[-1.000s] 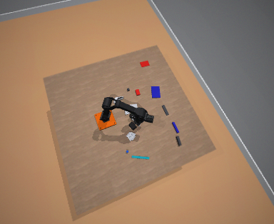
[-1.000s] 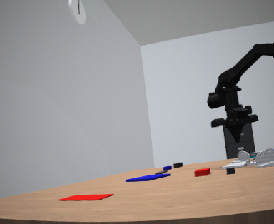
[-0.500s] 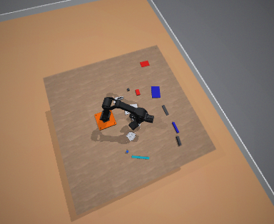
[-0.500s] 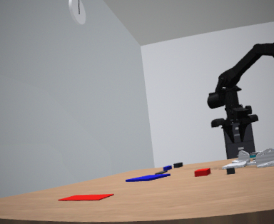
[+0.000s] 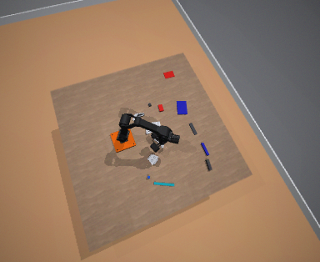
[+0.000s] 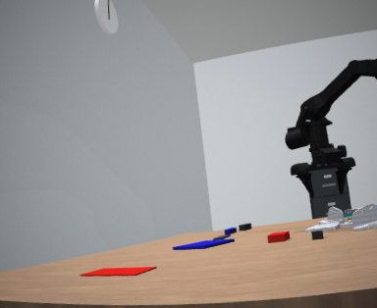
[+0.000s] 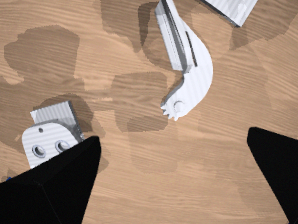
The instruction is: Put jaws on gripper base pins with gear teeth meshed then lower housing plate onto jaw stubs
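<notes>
My gripper (image 6: 330,196) (image 7: 176,139) is open and empty above the table. A white jaw (image 7: 200,75) lies flat ahead of the fingertips in the wrist view, its gear teeth towards them. In the top view the arm largely covers it. A white part with two ringed holes (image 5: 152,159) (image 7: 49,140) lies at the left finger, which partly covers it. A white part (image 5: 153,126) (image 7: 232,7) lies partly under the arm and is cut off in the wrist view. Another white part (image 5: 139,114) (image 6: 371,217) lies near the arm's elbow. I cannot tell which is the base.
A small red block (image 5: 161,108) (image 6: 278,237), a dark cube (image 5: 150,104) (image 6: 317,234), a blue plate (image 5: 182,108) (image 6: 203,244) and a red plate (image 5: 169,74) (image 6: 119,271) lie around. A teal bar (image 5: 164,183), a small blue piece (image 5: 148,177) and several dark and blue bars lie further out.
</notes>
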`<state>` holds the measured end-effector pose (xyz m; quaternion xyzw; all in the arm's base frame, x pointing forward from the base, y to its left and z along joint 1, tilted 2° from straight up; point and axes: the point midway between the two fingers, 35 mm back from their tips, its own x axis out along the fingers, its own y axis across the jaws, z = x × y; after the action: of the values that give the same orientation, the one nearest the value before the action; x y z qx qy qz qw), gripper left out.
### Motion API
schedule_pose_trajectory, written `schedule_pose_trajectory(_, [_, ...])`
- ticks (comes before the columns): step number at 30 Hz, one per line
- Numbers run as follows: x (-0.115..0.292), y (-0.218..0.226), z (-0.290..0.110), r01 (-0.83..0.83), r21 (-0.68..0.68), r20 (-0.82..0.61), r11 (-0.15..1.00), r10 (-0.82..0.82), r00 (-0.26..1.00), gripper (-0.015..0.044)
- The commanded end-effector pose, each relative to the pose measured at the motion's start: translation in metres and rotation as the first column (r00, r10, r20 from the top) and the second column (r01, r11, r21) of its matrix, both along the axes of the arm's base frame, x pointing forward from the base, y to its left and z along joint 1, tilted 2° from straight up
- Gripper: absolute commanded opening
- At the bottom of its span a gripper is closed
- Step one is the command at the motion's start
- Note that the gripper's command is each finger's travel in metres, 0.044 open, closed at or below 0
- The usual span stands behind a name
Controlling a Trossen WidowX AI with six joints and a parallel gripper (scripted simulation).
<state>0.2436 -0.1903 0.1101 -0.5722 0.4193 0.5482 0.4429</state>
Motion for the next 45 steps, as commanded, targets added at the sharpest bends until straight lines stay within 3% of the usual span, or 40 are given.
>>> schedule_pose_trajectory(1, [0.0, 0.0, 0.0, 0.0, 0.0, 0.0, 1.0, 0.0, 1.0, 0.044])
schedule_pose_trajectory(21, [0.0, 0.0, 0.0, 0.0, 0.0, 0.0, 1.0, 0.0, 1.0, 0.044])
schedule_pose_trajectory(38, [0.0, 0.0, 0.0, 0.0, 0.0, 0.0, 1.0, 0.0, 1.0, 0.0])
schedule_pose_trajectory(45, [0.0, 0.0, 0.0, 0.0, 0.0, 0.0, 1.0, 0.0, 1.0, 0.0])
